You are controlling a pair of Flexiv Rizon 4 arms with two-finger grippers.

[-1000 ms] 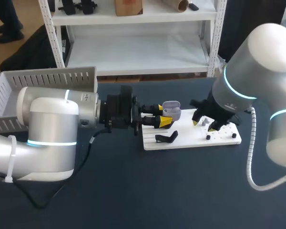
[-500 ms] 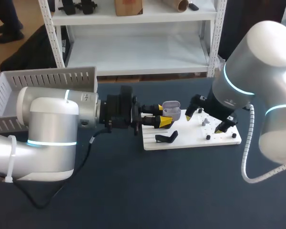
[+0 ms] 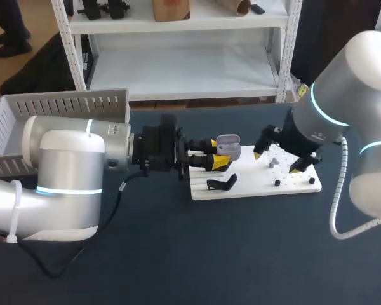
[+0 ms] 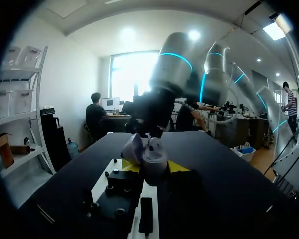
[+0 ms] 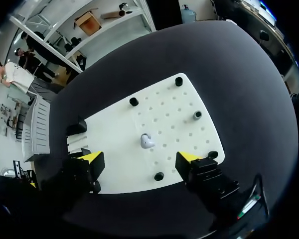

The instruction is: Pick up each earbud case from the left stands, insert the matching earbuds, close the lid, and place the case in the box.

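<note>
1. R gripper (image 5: 140, 157) hovers over white peg board (image 5: 114, 132), fingers spread wide, nothing held.
2. Single earbud (image 5: 147, 141) lies loose on the board's right half, under the R gripper and approx. betw. its tips. R gripper is far nearer than L. Earbud's long axis and pointing: too small to tell.
3. L gripper (image 3: 214, 154) pinches earbud case (image 3: 228, 145), lid open, over the board's far-left corner, left of the earbud.
</note>
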